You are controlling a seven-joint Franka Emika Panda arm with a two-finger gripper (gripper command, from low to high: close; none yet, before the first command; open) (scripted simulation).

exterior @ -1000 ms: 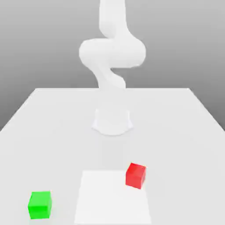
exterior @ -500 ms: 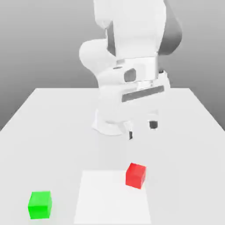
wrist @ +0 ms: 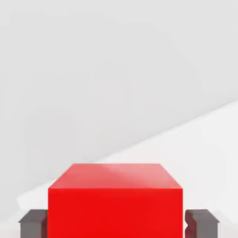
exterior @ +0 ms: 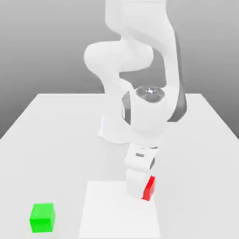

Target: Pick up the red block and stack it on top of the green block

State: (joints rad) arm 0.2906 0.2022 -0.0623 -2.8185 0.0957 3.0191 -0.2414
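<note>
The red block [wrist: 115, 204] is showing plain bright red, matte and unpatterned, at the bottom centre of the hand view, with dark grey fingers [wrist: 32, 223] pressing on either side. In the exterior view's lower left, the green block [exterior: 42, 217] is showing plain bright green. The arm [exterior: 140, 60] is appearing white with grey shading, and the table [exterior: 56, 140] pale grey-white.

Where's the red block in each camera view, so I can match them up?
Exterior view: red block low, right of centre, partly behind the hand, on the pale square.
Hand view: red block fills the lower centre, between the dark fingers.
Shared landmark: the pale square.
</note>
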